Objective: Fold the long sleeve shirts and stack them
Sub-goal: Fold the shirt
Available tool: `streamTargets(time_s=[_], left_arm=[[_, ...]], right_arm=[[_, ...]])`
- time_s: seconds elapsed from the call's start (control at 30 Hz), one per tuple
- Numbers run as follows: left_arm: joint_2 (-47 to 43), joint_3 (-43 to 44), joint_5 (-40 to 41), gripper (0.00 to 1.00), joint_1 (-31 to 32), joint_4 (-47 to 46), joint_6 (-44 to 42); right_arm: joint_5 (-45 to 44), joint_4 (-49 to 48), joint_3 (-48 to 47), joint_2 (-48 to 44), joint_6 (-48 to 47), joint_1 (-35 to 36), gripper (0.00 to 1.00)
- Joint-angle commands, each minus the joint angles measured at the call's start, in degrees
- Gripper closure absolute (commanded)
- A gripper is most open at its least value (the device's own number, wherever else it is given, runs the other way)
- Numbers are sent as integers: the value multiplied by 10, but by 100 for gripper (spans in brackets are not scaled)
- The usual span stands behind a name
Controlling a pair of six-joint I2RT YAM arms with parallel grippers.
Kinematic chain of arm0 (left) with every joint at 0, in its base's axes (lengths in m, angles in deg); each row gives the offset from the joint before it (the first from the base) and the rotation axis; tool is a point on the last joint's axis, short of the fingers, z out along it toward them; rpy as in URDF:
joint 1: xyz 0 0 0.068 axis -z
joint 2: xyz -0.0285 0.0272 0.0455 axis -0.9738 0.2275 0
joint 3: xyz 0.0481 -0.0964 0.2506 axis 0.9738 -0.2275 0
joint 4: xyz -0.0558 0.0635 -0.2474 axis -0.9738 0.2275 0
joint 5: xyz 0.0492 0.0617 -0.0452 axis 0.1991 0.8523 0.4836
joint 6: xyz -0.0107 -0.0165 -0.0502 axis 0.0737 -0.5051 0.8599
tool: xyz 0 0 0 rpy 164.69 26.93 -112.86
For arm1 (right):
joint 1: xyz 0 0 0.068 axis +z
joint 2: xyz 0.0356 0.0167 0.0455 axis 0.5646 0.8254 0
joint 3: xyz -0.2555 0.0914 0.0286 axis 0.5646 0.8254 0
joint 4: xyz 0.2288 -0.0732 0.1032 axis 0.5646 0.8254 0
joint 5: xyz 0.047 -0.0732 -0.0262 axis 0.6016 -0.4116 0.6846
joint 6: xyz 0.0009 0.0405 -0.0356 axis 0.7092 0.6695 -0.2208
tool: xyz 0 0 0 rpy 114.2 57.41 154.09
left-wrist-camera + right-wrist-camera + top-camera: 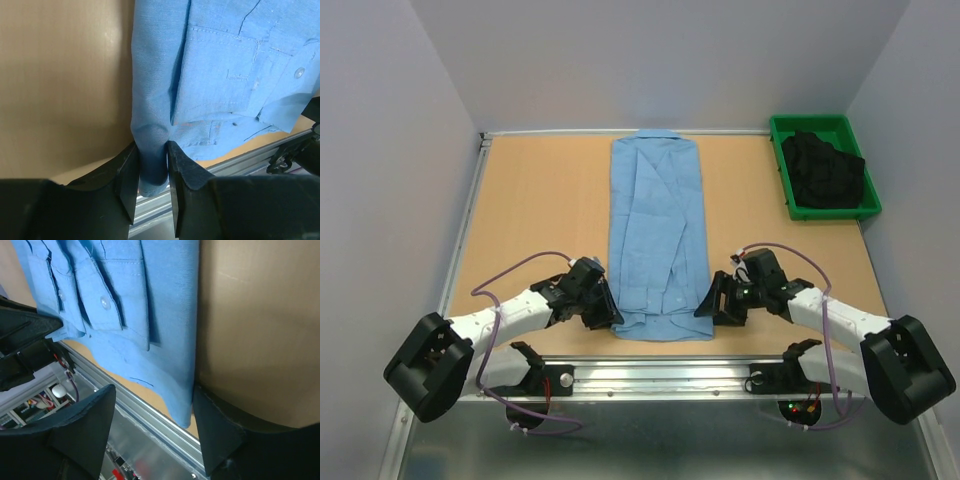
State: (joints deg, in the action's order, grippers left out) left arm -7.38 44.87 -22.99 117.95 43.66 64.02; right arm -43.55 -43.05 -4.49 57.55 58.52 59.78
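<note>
Here, reaching low, left pincer (pixel 151 160) closes on shirt (pixel 657 220) corner (near edge); right pincer (pixel 152 400) gapes

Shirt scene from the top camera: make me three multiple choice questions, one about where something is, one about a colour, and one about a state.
1. Where is the bin?
A. at the far right corner of the table
B. at the near left corner
C. in the middle

2. What colour is the shirt?
A. white
B. light blue
C. red

3. What is the left gripper doing?
A. hanging open above the bin
B. lying on the collar
C. closing on the shirt's near left corner

Answers:
1 A: the top view shows the bin against the far right edge.
2 B: the fabric is light blue in every view.
3 C: the left wrist view shows it closing on the fabric at that corner.
</note>
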Motion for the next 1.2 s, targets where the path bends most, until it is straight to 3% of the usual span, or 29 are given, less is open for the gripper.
streamTargets(time_s=[0.0, 0.2, 0.3, 0.37, 0.43, 0.57, 0.7, 0.77, 0.83, 1.17], left_arm=[[4, -3, 9, 62, 5, -12, 11], [8, 0, 17, 65, 6, -24, 16], [7, 1, 21, 66, 6, -23, 18], [-4, -6, 28, 67, 5, -23, 26], [-15, -9, 34, 74, 5, -24, 31], [-38, -10, 43, 80, 6, -16, 35], [-54, -11, 44, 86, 5, -13, 38], [-68, -10, 43, 96, 6, -4, 39], [-80, -7, 41, 100, 6, 11, 39], [-161, 37, 56, 100, 6, 100, 37]], right_arm=[[-36, -17, 36, 34, 21, 31, 33], [-42, -53, 35, 75, 38, 48, 48], [-47, -53, 30, 83, 32, 52, 61], [-48, -53, 32, 79, 35, 52, 74], [-46, -52, 33, 70, 36, 52, 85], [-46, -44, 29, 60, 33, 52, 97], [-43, -32, 20, 60, 22, 52, 99], [-39, -21, 13, 58, 14, 52, 99], [-40, -7, 6, 50, 7, 52, 99], [-67, 80, -50, -16, -6, 52, 99]])
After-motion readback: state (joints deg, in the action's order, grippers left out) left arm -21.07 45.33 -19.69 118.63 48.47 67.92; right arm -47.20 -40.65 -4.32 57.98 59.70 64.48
